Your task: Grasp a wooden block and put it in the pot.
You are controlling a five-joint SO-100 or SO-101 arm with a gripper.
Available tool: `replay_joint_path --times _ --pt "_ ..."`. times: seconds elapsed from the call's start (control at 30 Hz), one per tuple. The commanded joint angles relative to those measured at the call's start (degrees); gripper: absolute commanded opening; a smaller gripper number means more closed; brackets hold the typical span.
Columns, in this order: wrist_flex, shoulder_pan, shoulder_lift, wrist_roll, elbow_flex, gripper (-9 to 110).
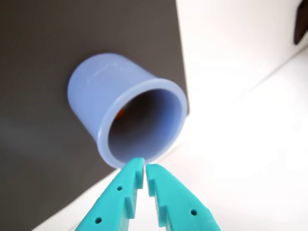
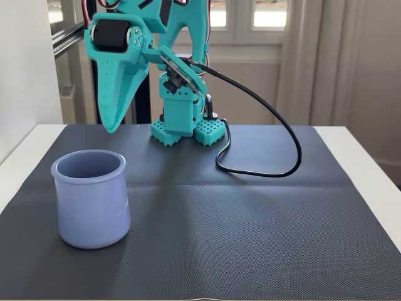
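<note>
block (image 1: 120, 112): a small orange-red speck is showing inside the pot, low against its left inner wall in the wrist view; it is too blurred to be sure, but I judge it to be the block lying in there already. The fixed view is not showing it anywhere on the mat.
pot (image 2: 91, 198): standing upright at the near left of the mat in the fixed view, mouth open, nothing touching it.
gripper (image 1: 145, 169): the teal jaws are nearly closed, only a thin slit between the tips, and gripping nothing. In the wrist view the tips are sitting just short of the pot's rim; in the fixed view the gripper (image 2: 114, 127) is hanging above the mat, farther back than the pot and apart from it.
mat (image 2: 250, 219): dark ribbed sheet covering the white surface (image 2: 366, 169); a black cable (image 2: 276, 119) is looping on its far side.
step in hand: the drop looks done, so the arm is clearing away.
doing it well: lifting straight up and back, keeping the jaws off the rim so the pot is not tipping or sliding.
</note>
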Motion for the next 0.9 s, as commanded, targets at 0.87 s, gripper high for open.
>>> replay_joint_path --times 0.87 --pt "0.79 -13.27 65.39 0.26 58.36 0"
